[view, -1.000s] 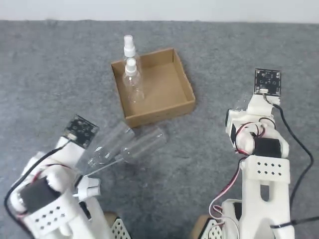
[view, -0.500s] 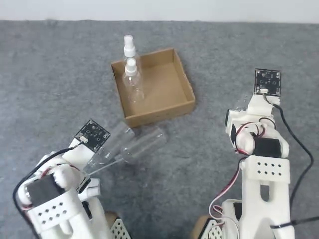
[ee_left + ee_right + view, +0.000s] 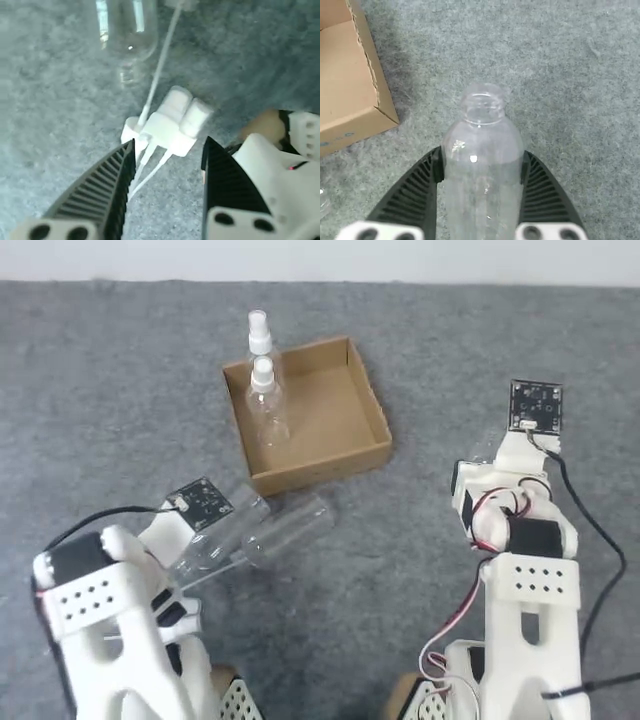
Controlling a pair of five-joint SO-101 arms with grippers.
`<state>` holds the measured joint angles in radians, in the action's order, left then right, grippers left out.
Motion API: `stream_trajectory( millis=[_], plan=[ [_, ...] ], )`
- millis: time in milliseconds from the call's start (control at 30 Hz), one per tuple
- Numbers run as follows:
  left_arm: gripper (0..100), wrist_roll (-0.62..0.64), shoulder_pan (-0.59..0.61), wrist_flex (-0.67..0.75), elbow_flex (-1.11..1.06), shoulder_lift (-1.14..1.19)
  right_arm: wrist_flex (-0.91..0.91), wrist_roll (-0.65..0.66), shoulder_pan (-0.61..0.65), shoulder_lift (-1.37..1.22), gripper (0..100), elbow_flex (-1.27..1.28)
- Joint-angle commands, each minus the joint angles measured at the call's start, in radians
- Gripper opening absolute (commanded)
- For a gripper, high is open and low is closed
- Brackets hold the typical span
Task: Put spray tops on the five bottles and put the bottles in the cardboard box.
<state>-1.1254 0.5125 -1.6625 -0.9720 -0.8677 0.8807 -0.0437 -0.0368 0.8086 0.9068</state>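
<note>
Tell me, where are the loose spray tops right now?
Left wrist view: the spray tops lie on the grey mat just ahead of the open left gripper, beside the uncapped bottles lying flat.

Overhead high view and close right wrist share cardboard box (image 3: 310, 470)

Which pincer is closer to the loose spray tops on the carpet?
Left. The left pincer hangs open over the spray tops; the right pincer, far across, grips an uncapped bottle.

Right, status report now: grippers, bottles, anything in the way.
Left gripper open over loose spray tops. Right gripper shut on uncapped bottle. Two more uncapped bottles lying close by tops, in front of cardboard box.
</note>
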Motion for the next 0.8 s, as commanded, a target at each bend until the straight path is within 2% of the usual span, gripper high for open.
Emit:
stream_trajectory(
  millis=[0, 167, 433, 633, 767],
  plan=[
    [20, -0.006, -0.063, -0.002, 0.004, 0.054, -0.021, -0.005, -0.002, 0.030, 9.6, -0.009],
    [20, -0.003, -0.075, 0.031, -0.001, 0.144, -0.021, -0.005, -0.002, 0.030, 9.6, -0.009],
    [14, -0.003, -0.072, 0.129, 0.001, 0.315, -0.021, -0.005, -0.002, 0.030, 9.6, -0.009],
    [2, 0.044, -0.077, 0.204, -0.001, 0.373, -0.021, -0.005, -0.002, 0.030, 9.6, -0.009],
    [1, 0.061, -0.074, 0.216, 0.004, 0.393, -0.021, -0.005, -0.002, 0.030, 9.6, -0.009]
  ],
)
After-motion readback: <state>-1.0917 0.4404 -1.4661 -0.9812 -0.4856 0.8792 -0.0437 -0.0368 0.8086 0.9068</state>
